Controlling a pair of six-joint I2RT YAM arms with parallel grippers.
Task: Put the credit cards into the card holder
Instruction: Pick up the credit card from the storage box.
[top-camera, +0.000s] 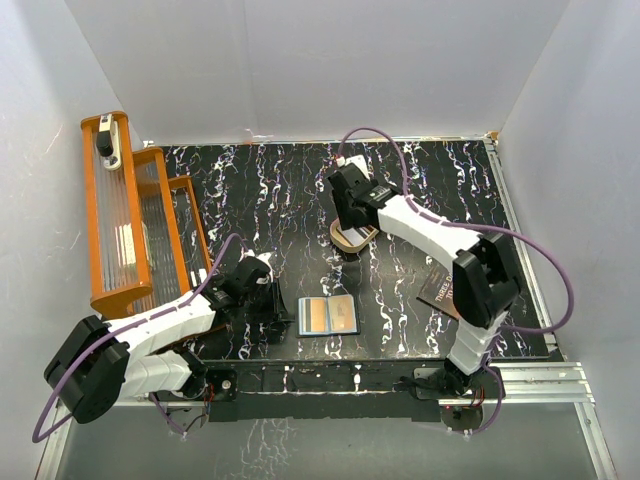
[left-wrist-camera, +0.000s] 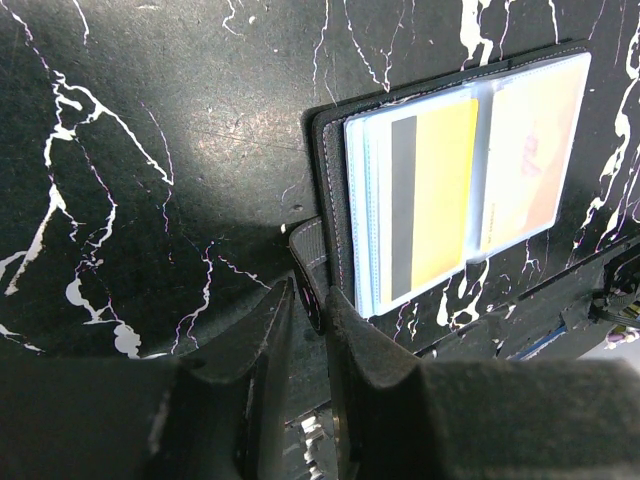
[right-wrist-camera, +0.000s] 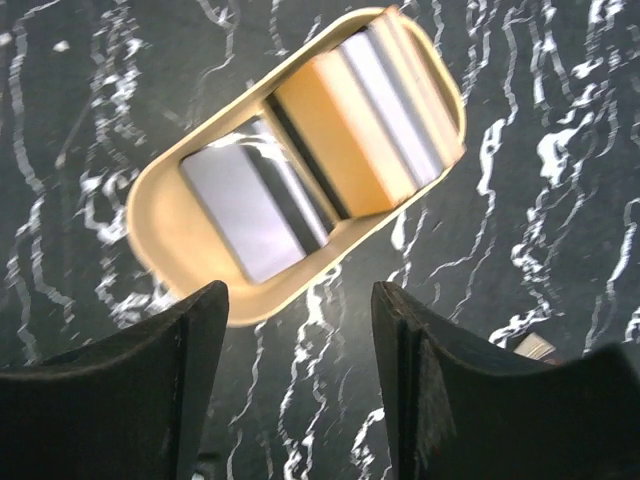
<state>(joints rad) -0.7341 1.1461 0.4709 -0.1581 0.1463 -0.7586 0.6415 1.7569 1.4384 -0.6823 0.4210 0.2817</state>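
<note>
The black card holder (top-camera: 328, 316) lies open near the table's front edge. A yellow card (left-wrist-camera: 432, 195) and an orange card (left-wrist-camera: 530, 150) sit in its clear sleeves. My left gripper (left-wrist-camera: 308, 287) is at the card holder's (left-wrist-camera: 325, 150) left edge. Its jaws stand a narrow gap apart around the black flap (left-wrist-camera: 308, 262); in the top view that gripper (top-camera: 272, 302) is just left of the holder. My right gripper (right-wrist-camera: 300, 295) hangs open and empty over the tan tray (right-wrist-camera: 160, 250). A blue-grey credit card (right-wrist-camera: 245, 205) and an orange credit card (right-wrist-camera: 340, 135) lie in the tray.
An orange rack (top-camera: 125, 215) stands along the left edge. A dark flat sheet with pale lettering (top-camera: 438, 290) lies at the right, partly under the right arm. The tan tray (top-camera: 352, 241) sits mid-table below my right gripper (top-camera: 350, 222).
</note>
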